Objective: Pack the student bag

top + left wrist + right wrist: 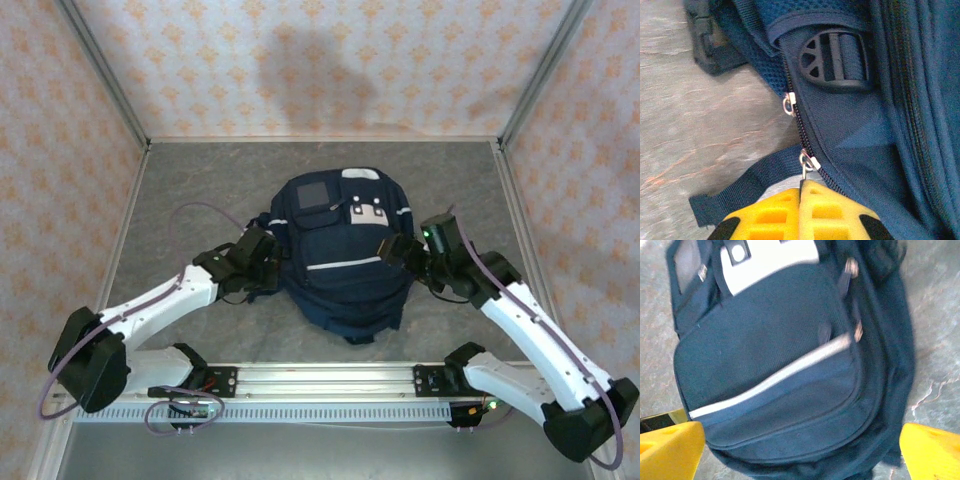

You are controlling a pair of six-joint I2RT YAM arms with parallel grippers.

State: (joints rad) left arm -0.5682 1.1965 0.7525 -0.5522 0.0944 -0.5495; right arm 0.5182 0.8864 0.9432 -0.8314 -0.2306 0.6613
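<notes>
Grey marbled table (200,190) at centre. Orange-patterned back wall (400,60) at 12 o'clock, a soft shadow (305,75) on it. Matching left wall (50,160) at 9, right wall (595,160) at 3. Metal posts (105,70) at 11 and 1. Silver rail (330,378) at 6.

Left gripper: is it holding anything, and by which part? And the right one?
The left gripper is shut on the metal zipper pull of the student bag. The right gripper is open beside the bag, holding nothing.

A metal zipper pull (806,164) on the student bag (865,135) is pinched between the closed yellow fingers (770,214) of the left gripper (801,186). A second slider (788,104) and a black buckle (837,60) are seen farther along.
</notes>
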